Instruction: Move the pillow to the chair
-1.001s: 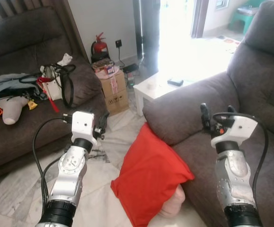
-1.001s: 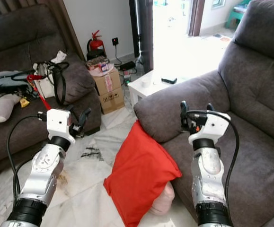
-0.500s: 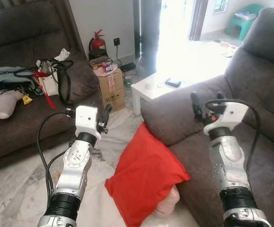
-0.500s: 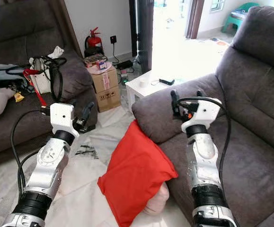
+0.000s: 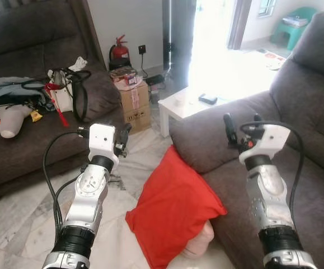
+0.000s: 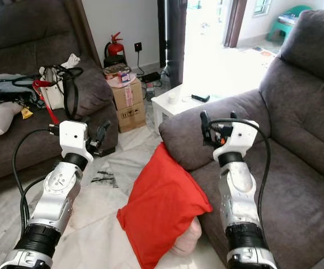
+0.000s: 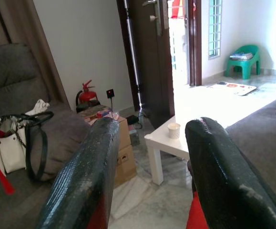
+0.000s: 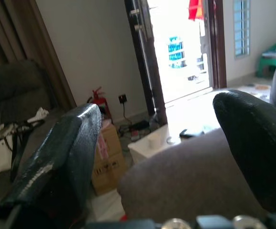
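Head eyes look down over both arms; wrist cameras (level, forward) share the white table.

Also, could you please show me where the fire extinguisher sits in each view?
Left eye view: fire extinguisher upper centre-left, by the wall behind the cardboard box.
Right eye view: extinguisher upper left of centre, same wall.
Left wrist view: extinguisher by the wall, behind the box.
Right wrist view: extinguisher by the wall again.
Shared landmark: the white side table beside the box.
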You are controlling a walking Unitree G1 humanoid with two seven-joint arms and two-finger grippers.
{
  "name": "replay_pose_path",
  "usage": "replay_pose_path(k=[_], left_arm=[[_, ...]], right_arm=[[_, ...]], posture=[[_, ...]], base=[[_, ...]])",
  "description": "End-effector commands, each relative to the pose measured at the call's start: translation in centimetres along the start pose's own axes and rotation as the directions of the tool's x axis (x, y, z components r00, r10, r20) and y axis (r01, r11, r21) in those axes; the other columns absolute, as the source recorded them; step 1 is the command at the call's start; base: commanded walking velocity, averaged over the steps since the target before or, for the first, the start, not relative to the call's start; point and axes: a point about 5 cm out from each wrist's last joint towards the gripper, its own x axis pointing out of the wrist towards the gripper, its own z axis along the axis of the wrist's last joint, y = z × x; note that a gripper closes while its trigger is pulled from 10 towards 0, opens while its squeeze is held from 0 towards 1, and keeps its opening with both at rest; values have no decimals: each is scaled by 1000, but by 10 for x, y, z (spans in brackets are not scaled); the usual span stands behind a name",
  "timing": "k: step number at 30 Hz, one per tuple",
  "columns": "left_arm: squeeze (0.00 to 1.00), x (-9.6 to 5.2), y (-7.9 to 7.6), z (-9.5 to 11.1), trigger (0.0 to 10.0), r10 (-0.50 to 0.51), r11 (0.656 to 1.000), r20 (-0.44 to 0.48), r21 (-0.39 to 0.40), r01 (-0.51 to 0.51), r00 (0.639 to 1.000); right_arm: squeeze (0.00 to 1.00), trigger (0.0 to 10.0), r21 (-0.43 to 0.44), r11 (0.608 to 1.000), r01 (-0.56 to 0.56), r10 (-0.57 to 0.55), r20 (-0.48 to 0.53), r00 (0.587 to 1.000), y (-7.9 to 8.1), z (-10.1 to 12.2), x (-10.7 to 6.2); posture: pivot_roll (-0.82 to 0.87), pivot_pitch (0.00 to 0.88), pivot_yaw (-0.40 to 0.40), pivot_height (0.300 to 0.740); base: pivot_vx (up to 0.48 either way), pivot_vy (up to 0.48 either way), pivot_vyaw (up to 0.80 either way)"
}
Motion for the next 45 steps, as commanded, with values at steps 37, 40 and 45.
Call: replay_pose_path(k=[37,40,45], left_arm=[[0,-59,10,-1,10000,10,994,-61,113,-3,998],[0,-58,9,0,10000,7,994,-60,113,0,998],[0,-57,8,1,10000,3,994,-56,112,4,998]], right_arm=[[0,10000,-44,999,1,-3,-43,999,0,-6,-46],[0,10000,-44,999,-5,3,-39,999,3,-6,-45],[0,10000,-40,999,-15,14,-38,999,6,-6,-46]], posture=[[-52,0,76,740],[-51,0,78,740],[-48,0,77,740]], base=[[0,0,-96],[0,0,0],[0,0,0]])
